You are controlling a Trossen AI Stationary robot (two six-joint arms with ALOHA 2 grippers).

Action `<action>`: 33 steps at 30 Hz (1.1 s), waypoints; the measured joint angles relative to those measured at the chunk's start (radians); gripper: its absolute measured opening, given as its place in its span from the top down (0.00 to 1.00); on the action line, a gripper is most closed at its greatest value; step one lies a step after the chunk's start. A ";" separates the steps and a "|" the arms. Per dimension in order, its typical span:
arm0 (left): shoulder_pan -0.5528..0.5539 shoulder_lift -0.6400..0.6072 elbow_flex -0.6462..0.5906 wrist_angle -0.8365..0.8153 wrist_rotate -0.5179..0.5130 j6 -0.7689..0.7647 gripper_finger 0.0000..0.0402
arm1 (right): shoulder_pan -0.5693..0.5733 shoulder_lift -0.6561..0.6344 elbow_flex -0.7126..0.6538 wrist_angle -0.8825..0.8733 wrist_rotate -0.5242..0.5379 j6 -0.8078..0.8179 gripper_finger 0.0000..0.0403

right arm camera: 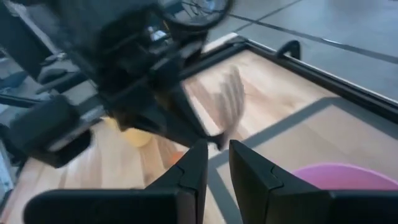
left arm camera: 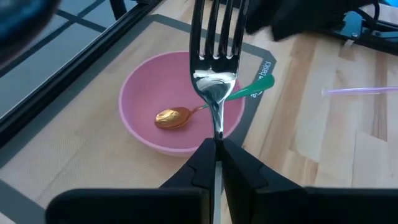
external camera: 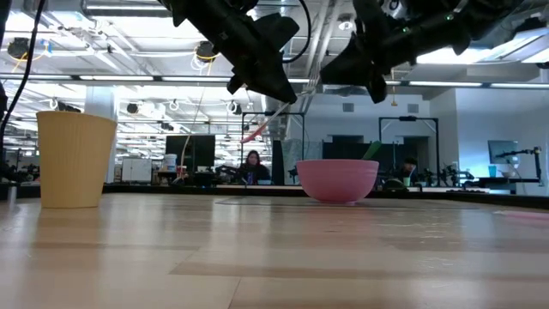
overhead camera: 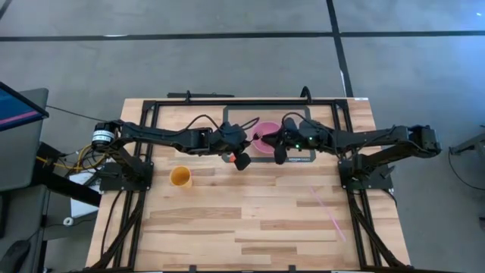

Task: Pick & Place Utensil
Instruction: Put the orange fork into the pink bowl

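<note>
My left gripper (left arm camera: 216,144) is shut on a silver fork (left arm camera: 214,81), which hangs in the air over a pink bowl (left arm camera: 149,134). The bowl stands on a mat at the table's far middle (overhead camera: 267,141). In it lies a gold spoon (left arm camera: 174,117) with a green handle (left arm camera: 255,89) that leans on the rim. My right gripper (right arm camera: 218,149) faces the left one from the table's right, close to the fork's tines (right arm camera: 233,93). There is a narrow empty gap between its fingers. My left gripper pinches the fork's handle (left arm camera: 217,134) just below the head, between its two fingers. It comes from the table's left, slanting down. The handle shows on down the gap between the fingers. The fork is lifted clear above the bowl, its tines pointing away toward my right gripper.
A yellow cup (overhead camera: 180,176) stands upright on the table's left half, nearer than the bowl. A thin pink straw (overhead camera: 330,214) lies on the wood at the right. Black frame rails (overhead camera: 227,101) run along the far edge and both sides.
</note>
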 joint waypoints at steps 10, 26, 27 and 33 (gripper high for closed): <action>0.000 0.000 0.000 0.016 0.001 -0.010 0.96 | -0.001 0.000 0.000 0.013 -0.013 -0.006 0.85; 0.000 0.000 0.000 0.026 0.021 -0.014 0.96 | -0.050 0.000 0.000 0.080 -0.015 -0.035 0.85; 0.000 0.000 0.000 0.027 0.023 -0.013 0.96 | -0.050 0.000 0.000 0.079 -0.015 -0.035 0.85; 0.000 0.000 0.000 0.031 0.025 -0.011 0.96 | -0.049 0.000 0.000 0.079 -0.015 -0.058 0.88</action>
